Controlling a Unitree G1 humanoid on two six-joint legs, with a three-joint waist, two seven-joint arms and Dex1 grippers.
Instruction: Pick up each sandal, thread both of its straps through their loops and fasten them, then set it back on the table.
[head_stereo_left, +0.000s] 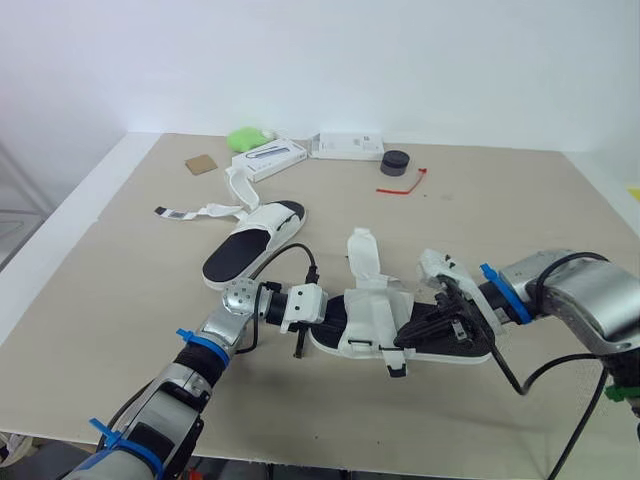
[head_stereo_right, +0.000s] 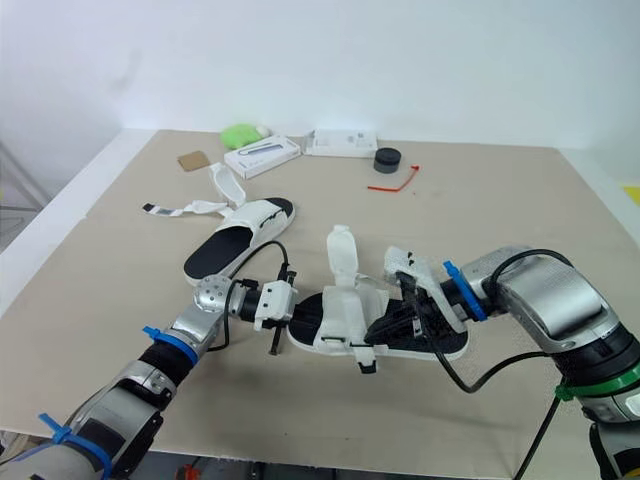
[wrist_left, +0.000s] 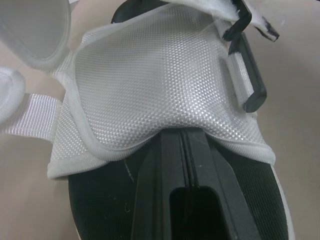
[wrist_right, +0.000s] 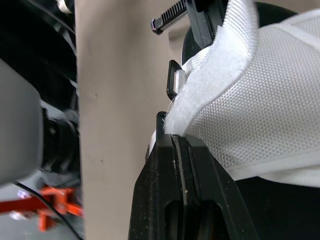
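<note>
Sandals lie on the table (head_stereo_left: 520, 220), and both arms are at the near sandal (head_stereo_left: 400, 335), which rests flat on its sole with its black footbed up.

The left gripper (wrist_left: 186, 136) reaches in over one end of the near sandal. Its two black fingers (wrist_left: 162, 175) are pressed together along their whole length, with no gap between them, and they lie over the footbed. Their tips meet the hem of the white mesh flap (wrist_left: 155, 85), which puckers inward at that spot, so the gripper looks clenched on the flap's edge. A black loop (wrist_left: 250, 75) sits at the flap's far side.

The right gripper (wrist_right: 172, 139) comes in from the opposite end of the near sandal. Its fingers are likewise closed tight against each other, and a white strap (wrist_right: 220, 70) rises straight out of their tips, pinched there and curving up and away over the mesh.

Another loose strap end (head_stereo_left: 362, 255) stands upright above the middle of the near sandal, unfastened.

The far sandal (head_stereo_left: 255, 240) lies beyond the near sandal, towards the robot's left, apart from it, with its own straps splayed open on the tabletop and neither gripper touching it.

Farther off, beyond the near sandal, are a white box (head_stereo_left: 268, 158), a green object (head_stereo_left: 246, 137), a black puck (head_stereo_left: 395, 162) and a red tie (head_stereo_left: 405, 184).
</note>
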